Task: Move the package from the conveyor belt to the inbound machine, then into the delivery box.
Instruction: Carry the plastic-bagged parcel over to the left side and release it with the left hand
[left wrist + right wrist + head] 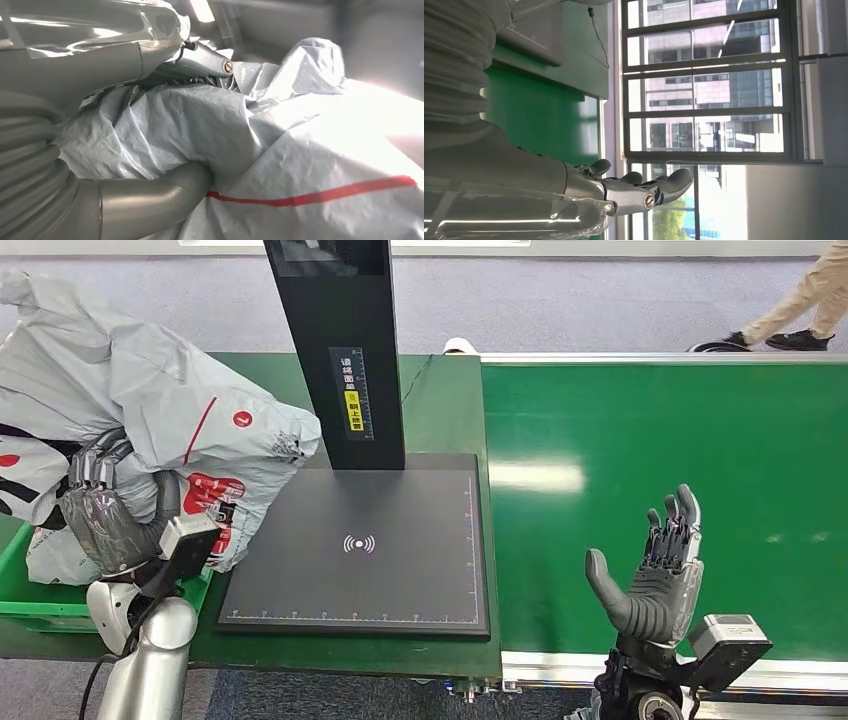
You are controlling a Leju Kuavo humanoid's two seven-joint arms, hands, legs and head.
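The package, a crumpled grey plastic mailer bag with a red stripe and red round marks, sits at the left of the scene, partly over the green delivery box and partly reaching toward the black plate of the inbound machine, its right corner lying just beside the machine's black upright column. The left hand grips the package from the near side, dark fingers curled into the folds of the bag; in the left wrist view the thick grey thumb presses into the grey plastic just beside the red stripe, with the other fingers buried in the crumpled film above. More grey and white bags with red print lie in the box under and behind the held one. The right hand hovers above the near edge of the green conveyor belt, holding nothing, fingers upright and close together, thumb spread out to the side. In the right wrist view those fingers stretch out loosely against a large window. At the far right, beyond the belt, a person's legs and dark shoes are on the grey floor
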